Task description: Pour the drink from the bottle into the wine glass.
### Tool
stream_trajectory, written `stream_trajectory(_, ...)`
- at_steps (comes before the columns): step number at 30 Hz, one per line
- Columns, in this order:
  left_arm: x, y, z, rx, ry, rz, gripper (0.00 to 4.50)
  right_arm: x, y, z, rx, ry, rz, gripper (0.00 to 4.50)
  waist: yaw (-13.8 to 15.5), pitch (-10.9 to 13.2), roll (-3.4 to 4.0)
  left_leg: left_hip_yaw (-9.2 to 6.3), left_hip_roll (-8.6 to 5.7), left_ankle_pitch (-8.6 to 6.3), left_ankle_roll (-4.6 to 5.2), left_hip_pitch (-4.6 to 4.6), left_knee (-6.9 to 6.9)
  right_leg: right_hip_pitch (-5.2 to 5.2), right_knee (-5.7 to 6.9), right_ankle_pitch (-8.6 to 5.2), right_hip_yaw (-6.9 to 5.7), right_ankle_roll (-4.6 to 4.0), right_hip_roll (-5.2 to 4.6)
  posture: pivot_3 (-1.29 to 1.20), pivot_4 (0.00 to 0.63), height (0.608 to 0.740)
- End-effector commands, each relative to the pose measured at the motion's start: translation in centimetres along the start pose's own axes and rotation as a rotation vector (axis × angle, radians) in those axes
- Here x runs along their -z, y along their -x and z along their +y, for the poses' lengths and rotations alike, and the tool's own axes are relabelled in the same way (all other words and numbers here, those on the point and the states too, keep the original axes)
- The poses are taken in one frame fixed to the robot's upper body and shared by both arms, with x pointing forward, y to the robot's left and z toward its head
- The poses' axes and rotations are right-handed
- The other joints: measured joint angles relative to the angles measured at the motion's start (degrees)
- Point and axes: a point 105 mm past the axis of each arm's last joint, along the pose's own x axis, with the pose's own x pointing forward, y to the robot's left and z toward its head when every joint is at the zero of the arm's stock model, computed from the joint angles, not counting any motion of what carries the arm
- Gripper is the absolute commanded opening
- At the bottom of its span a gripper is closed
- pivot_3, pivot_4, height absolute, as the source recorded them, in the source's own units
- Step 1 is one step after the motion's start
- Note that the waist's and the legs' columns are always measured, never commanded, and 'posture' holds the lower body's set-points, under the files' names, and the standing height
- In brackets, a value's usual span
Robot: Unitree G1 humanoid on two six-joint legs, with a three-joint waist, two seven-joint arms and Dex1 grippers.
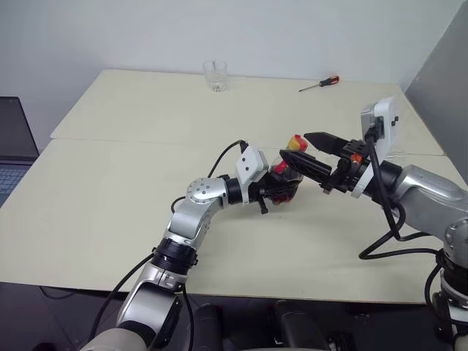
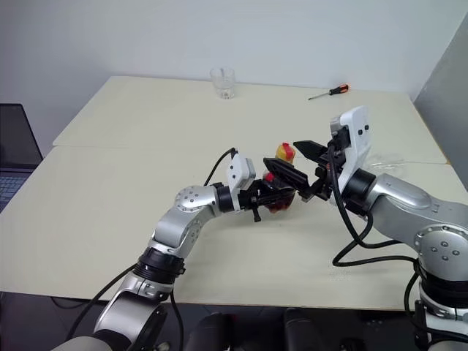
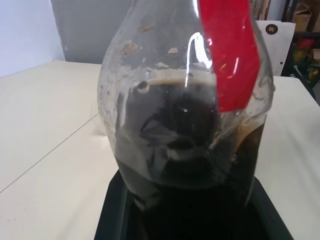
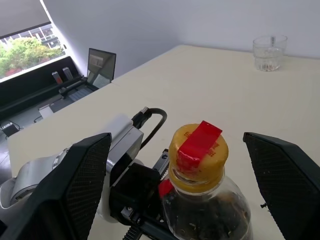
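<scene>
Left claw (image 1: 281, 186) — clamped on bottle (image 1: 287, 174), low on its body, above the table (image 1: 110, 190) near its middle. Bottle upright, clear plastic, red label strip running up the neck. Drink (image 3: 185, 150) dark brown, filling the lower body, thin foam line at its surface, droplets on the inner wall above. Cap (image 4: 198, 155) yellow-orange with a red seal strip (image 4: 200, 140) across the top, still on.

Right claw (image 4: 185, 170) — spread wide, one black finger to each side of the cap, both clear of it; level with the cap, pointing toward the left arm.

Black cable (image 1: 227, 153) looping from the left wrist camera housing.

Table cream, seam line running across it behind the arms.

Laptop (image 1: 14, 150) at the robot's far left, partly cut off, beside the table.

Tumbler (image 1: 215, 75) — short, clear, stemless, upright near the far edge, well apart from the bottle.

Screwdriver (image 1: 319, 83) — red-orange and black handle, lying flat near the far right edge, well apart from the tumbler.
</scene>
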Motion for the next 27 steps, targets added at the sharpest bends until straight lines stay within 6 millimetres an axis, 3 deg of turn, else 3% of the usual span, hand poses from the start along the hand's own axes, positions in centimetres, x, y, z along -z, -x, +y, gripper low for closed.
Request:
stream_trajectory(1,-1.98,-0.33,-0.15,0.013,-0.081,-0.056,0.9,-1.0,0.01,0.25,-0.005,0.034,-0.035,4.13,0.0,0.0,0.0,0.0,0.0,0.0,0.0,0.0,0.0,0.0,0.0,0.0,0.0,0.0,0.0,0.0,0.15,0.74)
stream_trajectory(4,-1.99,-0.33,-0.22,0.014,-0.095,-0.058,0.9,-1.0,-0.06,0.13,-0.002,0.037,-0.032,3.24,0.0,0.0,0.0,0.01,0.0,0.0,0.0,0.0,0.0,0.0,0.0,0.0,0.0,0.0,0.0,0.0,0.15,0.74)
stream_trajectory(12,-1.84,-0.33,-0.31,0.015,-0.112,-0.057,0.9,-1.34,-0.06,0.16,-0.008,0.035,-0.046,3.2,0.0,0.0,0.0,0.0,0.0,0.0,0.0,0.0,0.0,0.0,0.0,0.0,0.0,0.0,0.0,0.0,0.15,0.74)
stream_trajectory(15,-1.73,-0.33,-0.38,0.022,-0.117,-0.052,0.9,-1.4,-0.04,0.16,-0.008,0.034,-0.048,2.57,0.0,0.0,0.0,0.0,0.0,0.0,0.0,0.0,0.0,0.0,0.0,0.0,0.0,0.0,0.0,0.0,0.15,0.74)
stream_trajectory(19,-1.62,-0.31,-0.36,0.026,-0.134,-0.047,0.9,-1.49,-0.01,0.35,-0.018,0.029,-0.056,1.23,0.0,0.0,0.0,0.0,0.0,0.0,0.0,0.0,0.0,0.0,0.0,0.0,0.0,0.0,0.0,0.0,0.15,0.74)
stream_trajectory(27,-1.38,-0.33,-0.48,0.031,-0.14,-0.043,0.9,-1.75,0.22,0.49,-0.023,0.029,-0.069,1.21,0.0,0.0,0.0,0.01,0.0,0.0,0.0,0.0,0.0,0.0,0.0,0.0,0.0,0.0,0.0,0.0,0.15,0.74)
